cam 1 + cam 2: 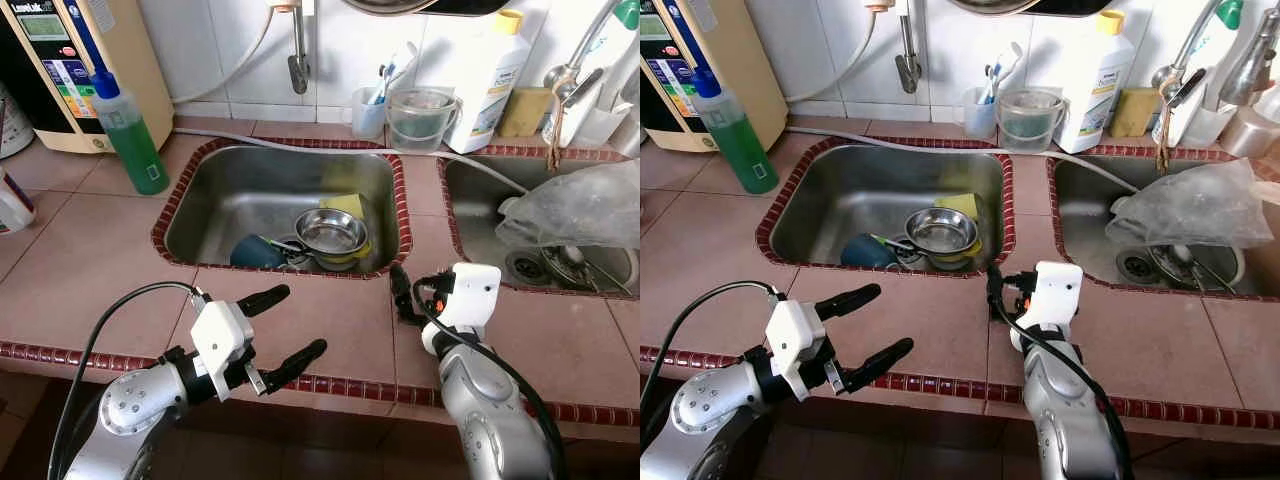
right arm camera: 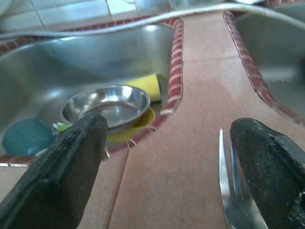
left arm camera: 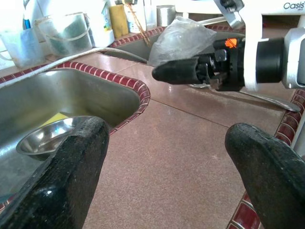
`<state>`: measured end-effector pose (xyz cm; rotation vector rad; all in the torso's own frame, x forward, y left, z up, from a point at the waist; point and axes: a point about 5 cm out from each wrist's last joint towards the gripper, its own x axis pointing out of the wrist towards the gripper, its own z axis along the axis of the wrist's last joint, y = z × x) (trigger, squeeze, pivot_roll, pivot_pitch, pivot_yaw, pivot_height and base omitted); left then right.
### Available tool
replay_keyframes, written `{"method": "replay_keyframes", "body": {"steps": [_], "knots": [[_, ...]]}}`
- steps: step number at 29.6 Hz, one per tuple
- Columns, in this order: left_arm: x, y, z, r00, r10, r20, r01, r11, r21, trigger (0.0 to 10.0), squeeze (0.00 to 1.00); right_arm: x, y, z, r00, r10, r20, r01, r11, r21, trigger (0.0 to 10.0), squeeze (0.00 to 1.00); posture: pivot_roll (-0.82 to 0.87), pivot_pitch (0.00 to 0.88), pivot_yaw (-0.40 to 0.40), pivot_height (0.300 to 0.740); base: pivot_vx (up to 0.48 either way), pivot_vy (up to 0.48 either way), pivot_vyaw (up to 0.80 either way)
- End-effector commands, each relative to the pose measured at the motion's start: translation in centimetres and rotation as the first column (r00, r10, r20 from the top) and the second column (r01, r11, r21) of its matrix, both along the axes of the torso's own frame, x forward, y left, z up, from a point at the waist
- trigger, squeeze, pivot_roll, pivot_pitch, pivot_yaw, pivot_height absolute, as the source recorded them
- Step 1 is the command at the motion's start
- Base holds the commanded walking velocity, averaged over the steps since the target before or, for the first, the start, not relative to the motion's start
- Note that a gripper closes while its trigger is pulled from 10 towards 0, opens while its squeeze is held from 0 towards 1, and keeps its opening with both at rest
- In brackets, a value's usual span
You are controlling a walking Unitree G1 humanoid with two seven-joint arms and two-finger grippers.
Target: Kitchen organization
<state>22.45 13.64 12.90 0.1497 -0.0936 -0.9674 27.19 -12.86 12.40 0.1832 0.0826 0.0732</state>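
while both hands gape wide, left hand [image 1: 283, 325] over counter edge [image 1: 350, 388], right hand [image 2: 167, 157] beside fork [image 2: 233, 200]

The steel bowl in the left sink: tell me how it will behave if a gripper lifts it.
The steel bowl looks thin and rigid, so probably light. Its shiny, smooth rim may slip between the fingers. It sits on a yellow dish, so it may rock or slide when nudged.
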Motion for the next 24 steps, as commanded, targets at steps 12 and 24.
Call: {"method": "replay_keyframes", "body": {"steps": [12, 24], "knots": [[0.0, 0.0, 0.4, 1.0, 0.003, 0.01, -0.003, 1.0, -0.006, 10.0, 0.0, 0.6, -0.4, -0.6, 1.0, 0.017, -0.013, -0.017, 1.0, 0.016, 10.0, 0.0, -0.1, 0.111, 0.052, 0.74, 0.0, 0.0, 0.0], [0.0, -0.1, 0.4, 1.0, 0.005, 0.008, -0.005, 1.0, -0.01, 10.0, 0.0, 1.2, -0.7, -1.0, 0.999, 0.04, 0.003, -0.04, 0.999, 0.014, 10.0, 0.0, -0.1, 0.111, 0.053, 0.74, 0.0, 0.0, 0.0]]}}
